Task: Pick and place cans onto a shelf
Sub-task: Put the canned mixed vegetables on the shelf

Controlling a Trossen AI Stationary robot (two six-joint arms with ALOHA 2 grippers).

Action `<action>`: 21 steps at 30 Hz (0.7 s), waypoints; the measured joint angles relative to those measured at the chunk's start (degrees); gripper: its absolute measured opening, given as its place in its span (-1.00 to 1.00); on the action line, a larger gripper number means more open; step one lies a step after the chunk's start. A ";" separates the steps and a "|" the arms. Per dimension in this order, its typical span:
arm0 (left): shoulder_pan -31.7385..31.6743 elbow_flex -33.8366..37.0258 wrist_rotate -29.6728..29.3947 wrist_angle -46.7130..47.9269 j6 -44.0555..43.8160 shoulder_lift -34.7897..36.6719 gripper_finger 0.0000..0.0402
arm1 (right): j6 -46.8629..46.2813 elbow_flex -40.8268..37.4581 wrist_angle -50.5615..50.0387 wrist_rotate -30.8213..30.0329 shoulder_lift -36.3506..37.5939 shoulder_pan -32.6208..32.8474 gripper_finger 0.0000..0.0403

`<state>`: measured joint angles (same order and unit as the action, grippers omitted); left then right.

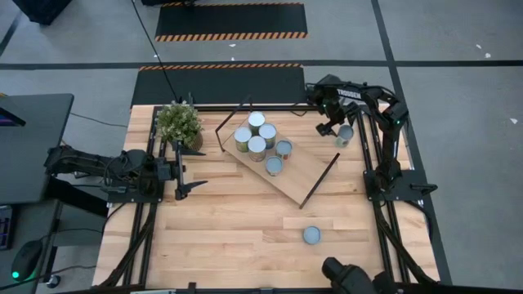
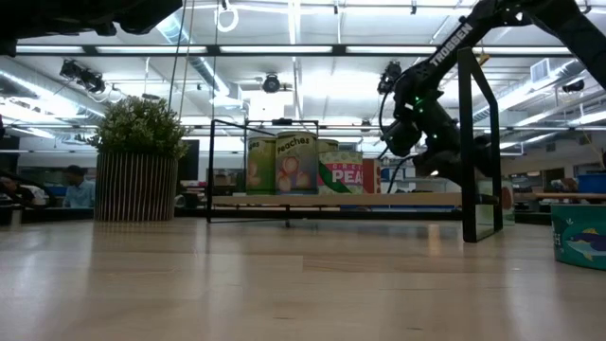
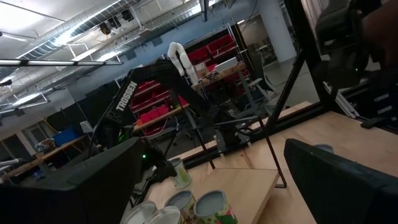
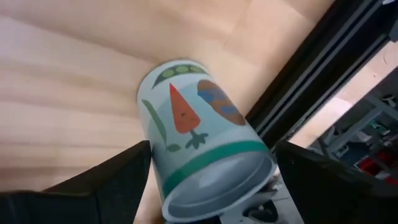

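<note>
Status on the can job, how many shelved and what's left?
Done: six cans stand clustered on the shelf. In hand: the right tool carries a vegetable-label can between its fingers above the table's far right corner, off the shelf. Left: one can stands on the table near the front. The left tool waits open at the left side, empty.
</note>
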<state>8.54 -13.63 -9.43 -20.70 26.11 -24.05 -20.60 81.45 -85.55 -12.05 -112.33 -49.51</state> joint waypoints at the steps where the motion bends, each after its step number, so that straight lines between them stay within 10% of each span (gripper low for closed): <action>1: 0.00 0.00 0.01 0.01 0.00 0.00 0.98 | 0.36 0.00 -0.48 -0.01 0.00 0.21 0.75; 21: 0.00 0.00 0.01 2.63 -0.04 -0.01 0.98 | 0.92 -7.18 8.71 4.59 0.04 -0.68 0.95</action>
<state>8.54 -13.63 -9.42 -18.07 26.06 -24.05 -19.68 74.27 -76.85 -7.45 -112.29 -50.19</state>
